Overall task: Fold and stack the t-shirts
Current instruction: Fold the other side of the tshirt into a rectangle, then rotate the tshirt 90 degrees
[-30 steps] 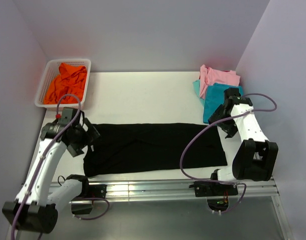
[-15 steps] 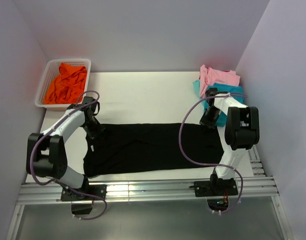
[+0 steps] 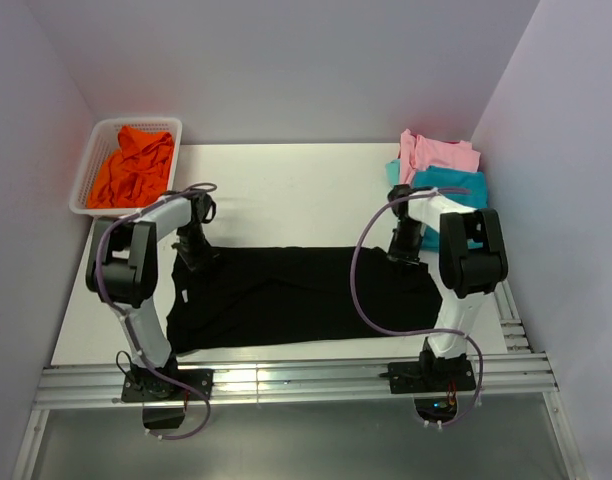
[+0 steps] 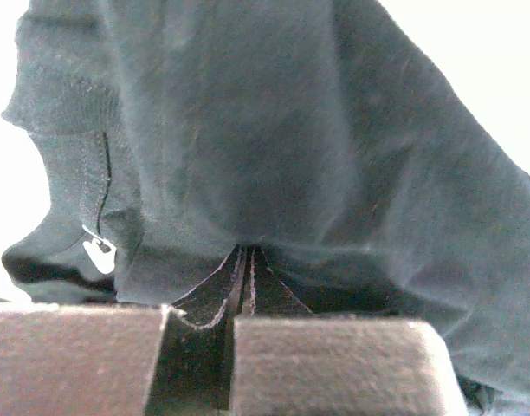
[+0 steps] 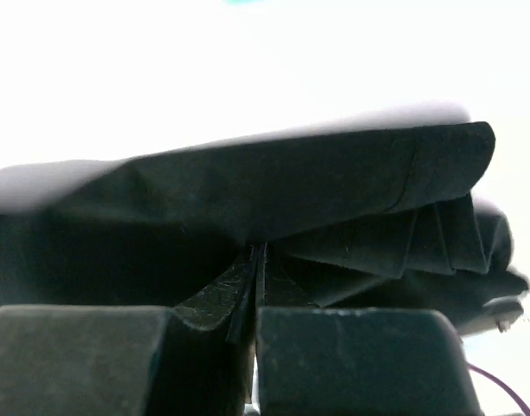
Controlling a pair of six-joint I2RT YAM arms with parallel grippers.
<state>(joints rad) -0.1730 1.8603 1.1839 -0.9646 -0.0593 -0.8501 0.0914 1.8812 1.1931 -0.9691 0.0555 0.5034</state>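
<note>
A large black t-shirt (image 3: 301, 295) lies folded into a wide band across the table (image 3: 286, 190). My left gripper (image 3: 194, 250) is at the shirt's far left corner, shut on a pinch of the black cloth (image 4: 291, 130); in the left wrist view, the left gripper (image 4: 245, 253) has its jaws pressed together with fabric bunched over the tips. At the far right corner my right gripper (image 3: 404, 245) is likewise shut on the cloth (image 5: 291, 191), which is lifted into pleats over the right gripper (image 5: 258, 253). Folded pink (image 3: 441, 152) and teal (image 3: 456, 182) t-shirts are stacked at the back right.
A white mesh basket (image 3: 86, 175) at the back left holds a crumpled orange t-shirt (image 3: 134, 165). Walls close in the table on three sides. Metal rails (image 3: 286, 380) with the arm bases run along the near edge.
Both arms swung from the shirt's outer ends to its far corners. Both grippers went from open to shut on the black cloth, and the far right edge is now lifted and bunched.
</note>
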